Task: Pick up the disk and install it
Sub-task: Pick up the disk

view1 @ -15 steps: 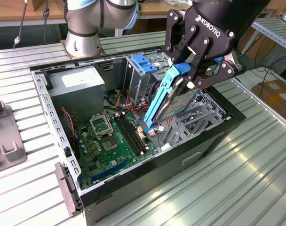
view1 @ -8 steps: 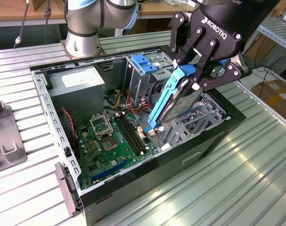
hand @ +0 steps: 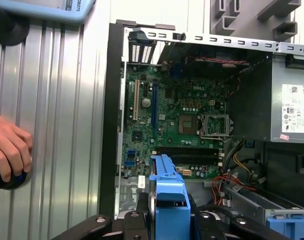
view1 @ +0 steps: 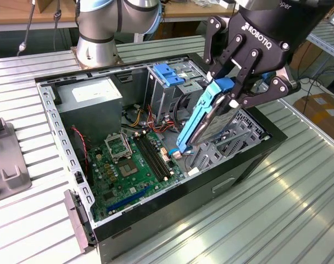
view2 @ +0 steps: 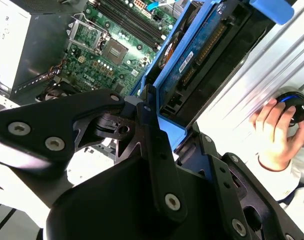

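My gripper [view1: 228,91] is shut on the upper end of the disk [view1: 202,118], a slim drive in a bright blue carrier frame. The disk hangs tilted over the open computer case [view1: 62,137]. Its lower end reaches down to the metal drive cage [view1: 233,140] beside the green motherboard [view1: 128,165]. In the second wrist view the disk [view2: 192,55] runs away from the black fingers [view2: 152,125] that clamp its frame. In the first wrist view the carrier's blue edge [hand: 167,185] sticks out over the motherboard [hand: 182,115].
A broader blue bracket [view1: 164,71] sits on the rear drive bay, next to the grey power supply [view1: 95,93]. A person's hand [view2: 272,125] rests on a round device on the ribbed table beside the case. A grey fixture [view1: 5,159] lies at the exterior view's left.
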Robot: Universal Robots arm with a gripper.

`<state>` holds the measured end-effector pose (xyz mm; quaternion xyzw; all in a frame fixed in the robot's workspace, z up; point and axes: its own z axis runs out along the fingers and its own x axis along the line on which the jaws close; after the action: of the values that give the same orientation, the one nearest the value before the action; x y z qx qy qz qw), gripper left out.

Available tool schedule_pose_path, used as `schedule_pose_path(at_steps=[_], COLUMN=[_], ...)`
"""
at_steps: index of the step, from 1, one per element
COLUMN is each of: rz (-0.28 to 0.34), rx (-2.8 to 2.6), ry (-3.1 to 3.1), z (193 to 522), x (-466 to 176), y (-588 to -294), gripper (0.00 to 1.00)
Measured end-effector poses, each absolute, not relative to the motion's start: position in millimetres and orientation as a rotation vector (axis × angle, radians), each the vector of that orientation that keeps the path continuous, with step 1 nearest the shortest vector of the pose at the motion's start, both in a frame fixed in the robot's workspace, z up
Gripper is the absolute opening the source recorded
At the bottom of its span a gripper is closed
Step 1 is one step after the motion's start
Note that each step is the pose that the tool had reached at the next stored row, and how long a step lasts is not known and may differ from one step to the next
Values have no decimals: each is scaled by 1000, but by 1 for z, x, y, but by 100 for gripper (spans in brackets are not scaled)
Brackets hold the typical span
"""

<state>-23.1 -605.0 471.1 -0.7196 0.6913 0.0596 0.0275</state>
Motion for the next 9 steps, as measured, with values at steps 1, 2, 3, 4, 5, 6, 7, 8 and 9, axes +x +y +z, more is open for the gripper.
schedule_pose_path(at_steps=[1, 2, 3, 4, 5, 6, 7, 8, 9], rz=[184, 184, 184, 184, 184, 184, 184, 184, 184], rx=[-2222, -2222, -2222, -2222, -2222, -2222, -2222, -2222, -2222], ry=[2135, 2135, 2135, 2135, 2134, 2135, 2135, 2134, 2135], z=[471, 471, 471, 471, 471, 471, 471, 471, 471], x=[-23, -22, -22, -21, -20, -19, -19, -17, -16], y=[-606, -607, -608, -609, -610, -611, -612, -613, -614], gripper=[37, 37, 37, 37, 37, 37, 37, 37, 37])
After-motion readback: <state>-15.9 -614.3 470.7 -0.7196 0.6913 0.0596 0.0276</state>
